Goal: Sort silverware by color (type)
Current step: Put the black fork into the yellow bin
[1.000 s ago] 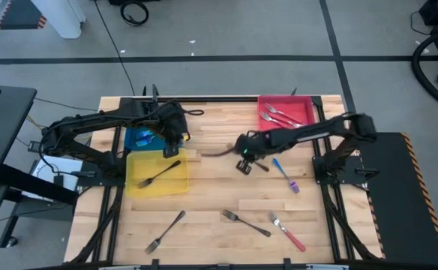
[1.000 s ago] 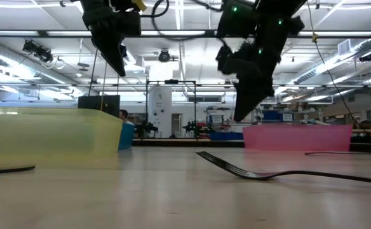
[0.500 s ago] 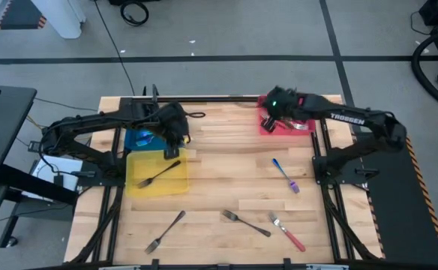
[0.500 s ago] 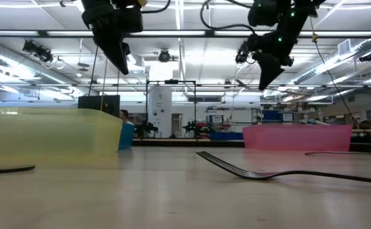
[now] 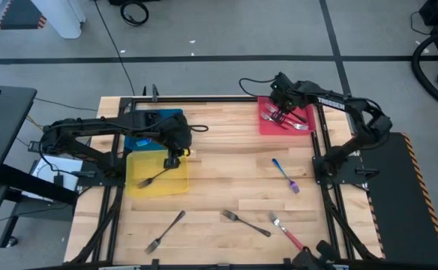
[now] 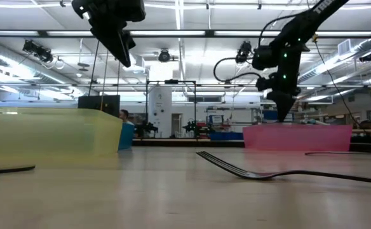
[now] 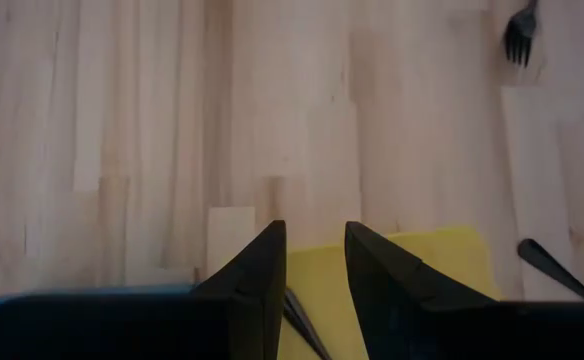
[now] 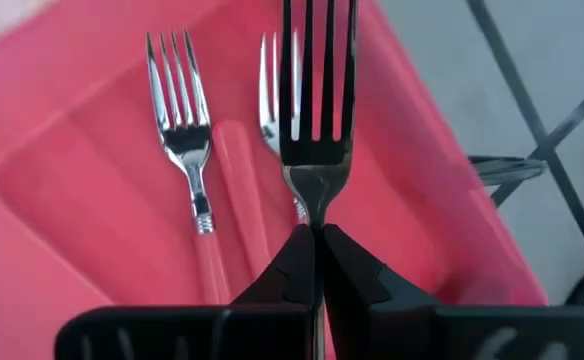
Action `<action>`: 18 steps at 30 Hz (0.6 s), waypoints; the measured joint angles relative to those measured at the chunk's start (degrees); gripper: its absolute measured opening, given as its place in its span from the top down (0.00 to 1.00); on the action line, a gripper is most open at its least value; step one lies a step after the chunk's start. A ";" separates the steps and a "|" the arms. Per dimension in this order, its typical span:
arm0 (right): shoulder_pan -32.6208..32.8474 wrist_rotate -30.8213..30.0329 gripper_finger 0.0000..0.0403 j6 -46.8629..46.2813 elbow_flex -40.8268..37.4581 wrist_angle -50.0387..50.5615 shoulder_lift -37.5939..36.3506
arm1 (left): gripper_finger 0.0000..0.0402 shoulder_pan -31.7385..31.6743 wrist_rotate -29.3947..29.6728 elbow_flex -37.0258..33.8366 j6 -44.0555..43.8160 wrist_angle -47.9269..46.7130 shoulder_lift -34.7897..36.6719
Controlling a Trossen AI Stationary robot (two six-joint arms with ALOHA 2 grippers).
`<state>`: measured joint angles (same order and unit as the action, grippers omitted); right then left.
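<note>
1. Yellow tray (image 5: pixel 159 180) holds one dark fork (image 5: pixel 150 180); the left gripper (image 5: pixel 171 157) hovers over its far edge, fingers (image 7: pixel 258 280) slightly apart, empty.
2. Loose on the table (image 5: pixel 219 169): a grey fork (image 5: pixel 165 231), another grey fork (image 5: pixel 244 223), a red fork (image 5: pixel 287 232), a blue fork (image 5: pixel 285 175).
3. Right gripper (image 5: pixel 277 114), over the red tray (image 5: pixel 268 126), pinches a fork (image 8: pixel 316 110) above three forks (image 8: pixel 184 140) lying inside.

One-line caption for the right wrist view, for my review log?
Right gripper shut on a fork, held above the red tray where three forks already lie.
</note>
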<state>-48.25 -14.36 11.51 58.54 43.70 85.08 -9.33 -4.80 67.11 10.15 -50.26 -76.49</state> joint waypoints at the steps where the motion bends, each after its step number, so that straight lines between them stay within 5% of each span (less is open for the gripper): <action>1: -0.25 0.15 0.97 0.48 0.00 -0.03 0.78 | 0.74 0.35 0.00 0.00 0.00 0.37 0.00; 13: -0.42 4.37 0.89 1.35 0.00 1.54 8.25 | 0.74 2.21 0.03 -0.02 -0.09 8.50 -1.35; 18: 1.17 -0.10 0.83 0.66 0.04 1.68 8.91 | 0.74 3.21 0.02 -0.07 -0.53 7.88 -2.45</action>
<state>-47.08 -14.46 12.17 58.59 45.39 93.99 -6.12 -4.78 67.05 9.62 -42.38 -78.94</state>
